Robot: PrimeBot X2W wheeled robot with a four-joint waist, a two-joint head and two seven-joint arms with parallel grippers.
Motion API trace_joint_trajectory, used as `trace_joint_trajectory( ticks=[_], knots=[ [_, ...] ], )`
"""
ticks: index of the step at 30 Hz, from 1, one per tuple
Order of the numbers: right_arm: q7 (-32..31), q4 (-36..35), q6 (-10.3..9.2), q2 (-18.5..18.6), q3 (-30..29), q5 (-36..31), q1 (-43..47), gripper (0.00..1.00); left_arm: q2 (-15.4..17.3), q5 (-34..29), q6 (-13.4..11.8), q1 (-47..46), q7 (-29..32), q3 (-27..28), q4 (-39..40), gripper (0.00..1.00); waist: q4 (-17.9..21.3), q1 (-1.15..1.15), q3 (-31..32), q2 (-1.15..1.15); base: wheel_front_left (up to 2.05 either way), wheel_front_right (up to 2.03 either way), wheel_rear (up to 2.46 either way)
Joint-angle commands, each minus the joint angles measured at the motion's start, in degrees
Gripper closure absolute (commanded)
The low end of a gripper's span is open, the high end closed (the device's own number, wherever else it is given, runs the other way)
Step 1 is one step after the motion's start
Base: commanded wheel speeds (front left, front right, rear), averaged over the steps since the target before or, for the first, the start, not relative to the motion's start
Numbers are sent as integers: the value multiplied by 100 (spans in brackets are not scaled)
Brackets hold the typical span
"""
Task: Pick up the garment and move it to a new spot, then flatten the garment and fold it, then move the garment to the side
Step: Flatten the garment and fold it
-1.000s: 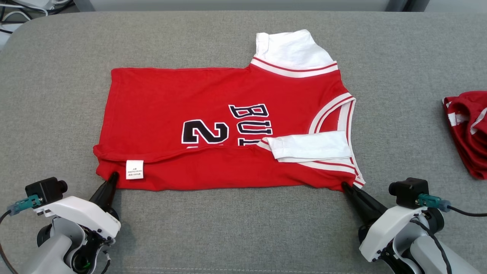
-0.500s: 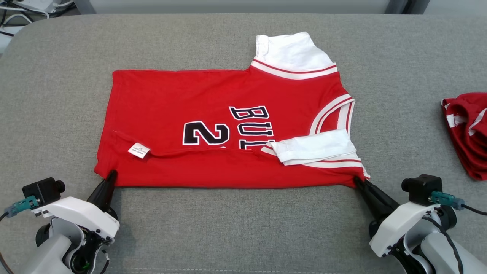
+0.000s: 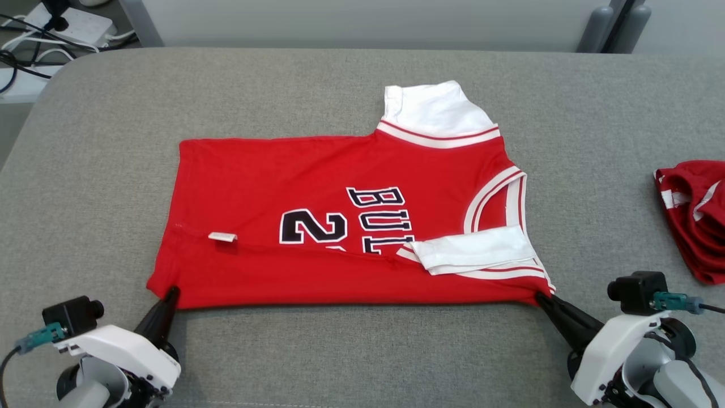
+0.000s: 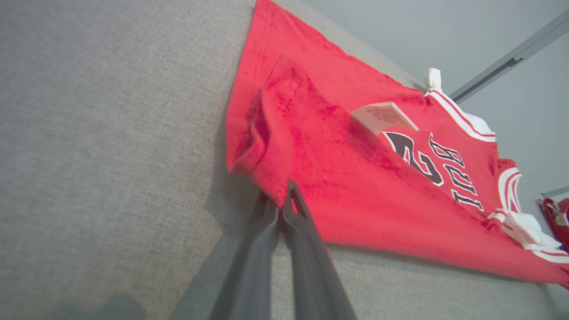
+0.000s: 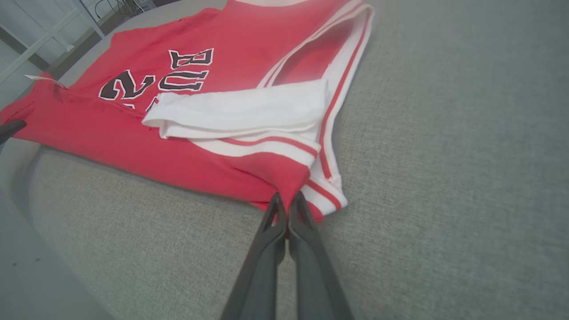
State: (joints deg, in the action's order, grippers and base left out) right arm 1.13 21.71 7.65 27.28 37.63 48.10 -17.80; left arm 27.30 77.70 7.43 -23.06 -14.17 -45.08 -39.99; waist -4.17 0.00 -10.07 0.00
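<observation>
The garment point(image 3: 317, 187), a red jersey with white sleeves and black lettering, lies spread on the grey table with its near edge folded over. My left gripper point(image 3: 171, 293) is shut on the garment's near left corner point(image 4: 284, 189). My right gripper point(image 3: 539, 296) is shut on the near right corner by the striped trim point(image 5: 289, 195). A white label point(image 3: 222, 237) stands up on the folded strip. One white sleeve point(image 3: 476, 249) lies folded across the front, the other point(image 3: 433, 105) sticks out at the far edge.
A second red garment point(image 3: 694, 215) is bunched at the table's right edge. Cables and a power strip point(image 3: 73, 25) lie on the floor beyond the far left corner. Bare grey table point(image 3: 362, 351) stretches between my grippers.
The camera view has shifted. Both grippers pulled the garment's near edge outward and toward me, drawing the folded strip taut; the white label flipped from lying flat to standing up.
</observation>
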Motion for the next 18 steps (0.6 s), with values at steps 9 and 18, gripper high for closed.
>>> trace_joint_trajectory(
  ticks=[9,18],
  knots=[
    [-384,-515,-16,451,96,378,462,100,163,40,5,249,-69,150,-124,100,-105,0,271,0,0,0,0],
    [-335,-541,-16,406,-219,276,642,0,123,-86,-41,334,-41,49,-333,0,-132,0,341,0,0,0,0]
  ],
)
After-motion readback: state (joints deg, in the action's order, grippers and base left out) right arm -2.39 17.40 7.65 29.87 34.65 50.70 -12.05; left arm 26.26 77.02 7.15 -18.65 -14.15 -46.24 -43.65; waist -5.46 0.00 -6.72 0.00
